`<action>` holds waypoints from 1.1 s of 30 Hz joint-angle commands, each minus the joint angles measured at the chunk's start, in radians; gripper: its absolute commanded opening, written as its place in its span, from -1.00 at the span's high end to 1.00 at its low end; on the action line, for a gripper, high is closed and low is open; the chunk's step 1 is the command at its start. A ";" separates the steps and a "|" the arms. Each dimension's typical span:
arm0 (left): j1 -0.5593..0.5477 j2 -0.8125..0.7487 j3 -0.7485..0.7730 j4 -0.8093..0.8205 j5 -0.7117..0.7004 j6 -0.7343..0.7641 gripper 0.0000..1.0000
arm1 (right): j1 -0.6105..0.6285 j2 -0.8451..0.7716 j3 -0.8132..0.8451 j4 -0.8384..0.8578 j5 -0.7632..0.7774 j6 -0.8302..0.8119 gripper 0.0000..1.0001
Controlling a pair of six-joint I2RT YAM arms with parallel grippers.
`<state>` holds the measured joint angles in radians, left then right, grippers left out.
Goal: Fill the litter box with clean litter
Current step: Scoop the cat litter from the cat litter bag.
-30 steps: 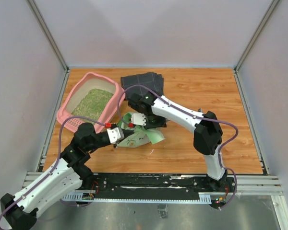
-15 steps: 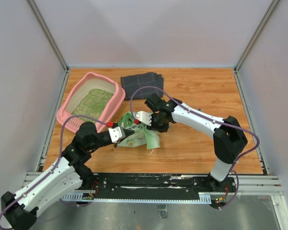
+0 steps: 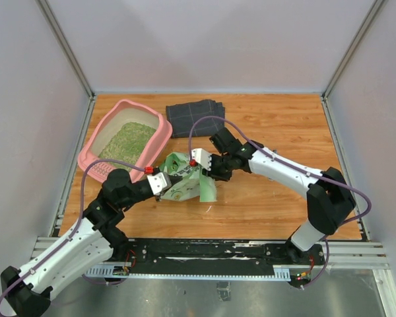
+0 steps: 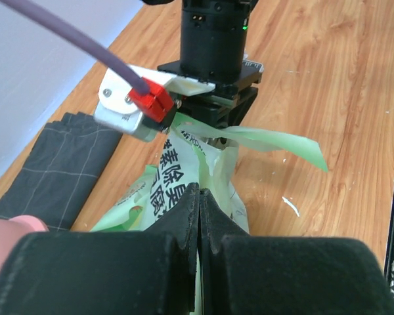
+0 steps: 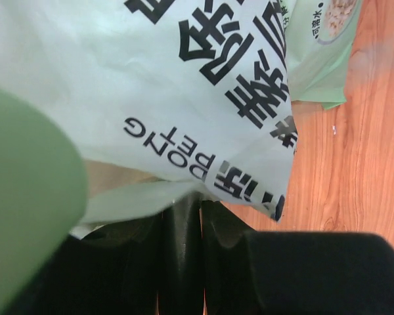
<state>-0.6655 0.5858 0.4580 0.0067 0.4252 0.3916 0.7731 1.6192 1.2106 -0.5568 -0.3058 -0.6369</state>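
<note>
On the wooden table [image 3: 270, 125], the pink litter box [image 3: 100, 172] sits at the far left, within my left arm's reach. A bed of clean litter [image 3: 127, 142] already covers most of its floor, though pale bare plastic shows along its far end, so I judge the filling only partly done. A dark grey folded cloth [image 3: 197, 117] lies just right of the box at the far edge, clear of the pouring path. Near the middle of the table, just right of the box's near corner, hangs the green-and-white printed litter bag [image 3: 185, 181], stretched between my two arms. My left gripper [image 3: 164, 183] is closed all the way, its fingers pinching the thin film at the bag's left end. My right gripper [image 3: 201, 165] is clamped nearly shut on a fold at the opposite end, where a loose green flap curls away. Holding both ends lets me control the slack plastic and, I expect, tip its mouth towards the box instead of spilling on the wood. A small white scrap [image 4: 290, 205] lies on the boards just beside the bag.
</note>
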 commanded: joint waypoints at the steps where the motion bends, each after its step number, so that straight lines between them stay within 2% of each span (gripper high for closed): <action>1: -0.006 -0.013 0.010 0.018 -0.045 -0.002 0.99 | -0.019 -0.094 -0.017 0.159 -0.112 0.019 0.99; 12: -0.006 -0.010 0.041 0.032 -0.096 -0.026 1.00 | -0.084 -0.274 -0.067 0.056 -0.131 0.020 0.99; 22: -0.006 -0.036 0.068 0.013 -0.145 -0.031 1.00 | -0.150 -0.344 -0.063 -0.072 -0.144 0.041 0.99; 33: -0.006 -0.033 0.093 0.003 -0.168 -0.021 1.00 | -0.153 -0.465 -0.177 -0.040 -0.081 0.034 0.99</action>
<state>-0.6655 0.5610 0.5049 -0.0086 0.2855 0.3607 0.6380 1.2255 1.0611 -0.6460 -0.4141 -0.6144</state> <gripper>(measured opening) 0.008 0.238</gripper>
